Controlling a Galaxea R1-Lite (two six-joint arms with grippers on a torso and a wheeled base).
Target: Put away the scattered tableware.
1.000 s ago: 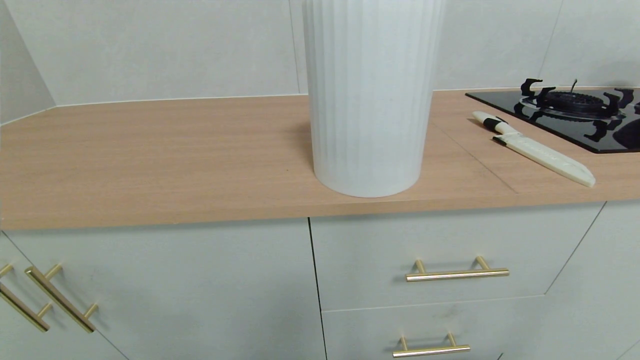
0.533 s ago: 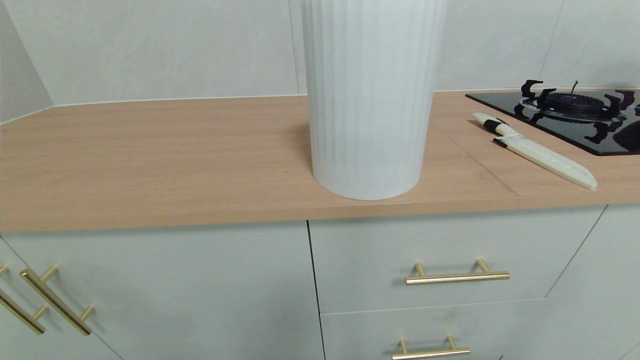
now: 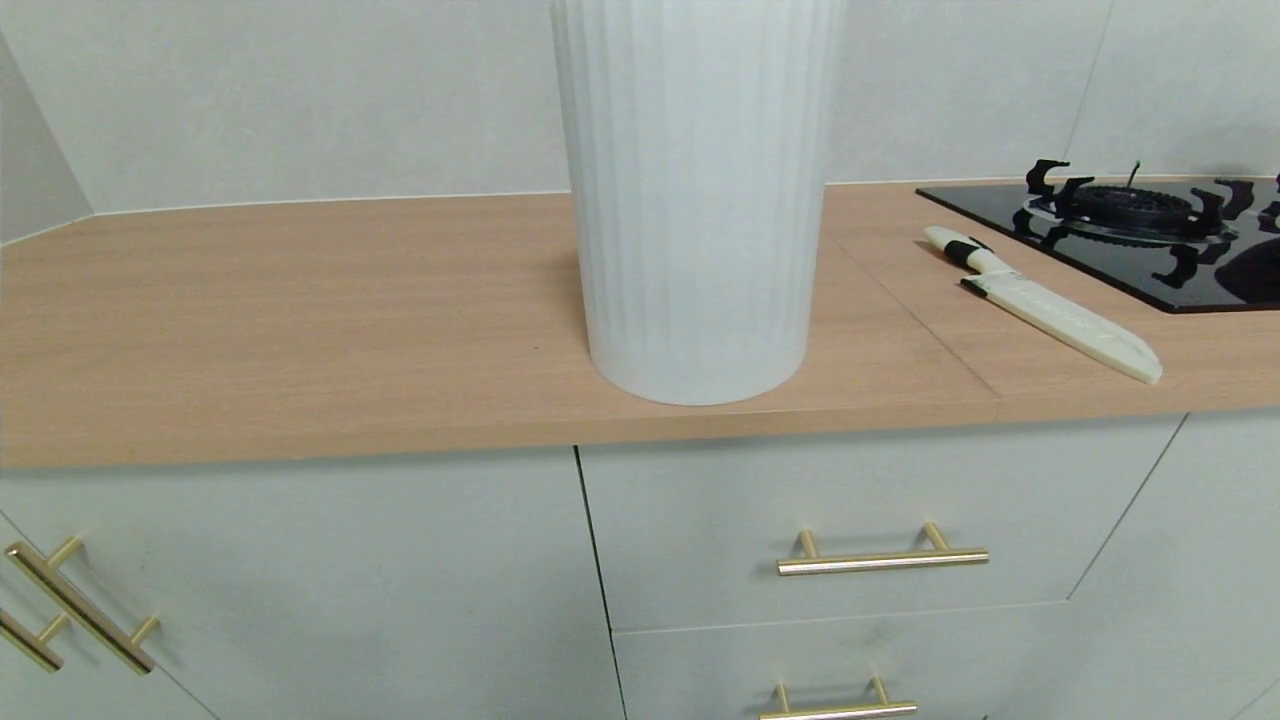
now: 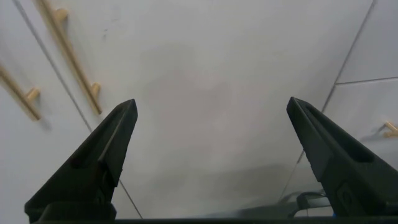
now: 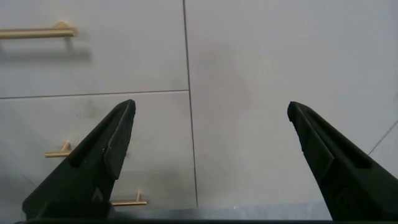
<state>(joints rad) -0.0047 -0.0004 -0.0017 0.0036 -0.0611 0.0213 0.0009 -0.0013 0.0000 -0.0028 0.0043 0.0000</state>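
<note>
Nearest, low before the pale cabinet fronts (image 3: 350, 580): left gripper (image 4: 210, 102), spread wide, gripping nothing, facing a door with brass bar handles (image 4: 68, 53). Alongside, right gripper (image 5: 210, 104), likewise spread wide and empty, facing drawer fronts and a plain panel. Above, on the wooden counter (image 3: 300, 330), close to its front edge and about midway along: tall white ribbed container (image 3: 695, 200), upright. Farther right, past a seam in the wood and well apart from the container: white knife (image 3: 1040, 303) with a black band at the handle, flat on the counter toward its right end. Lies slantwise, handle toward the back, blade tip toward the front edge, just beside the near edge of the black glass cooktop (image 3: 1200, 285) without touching it. On the cooktop, toward the counter's back right corner: black burner grate (image 3: 1125, 205). Behind everything, along the counter's back edge: pale tiled wall (image 3: 300, 100).
</note>
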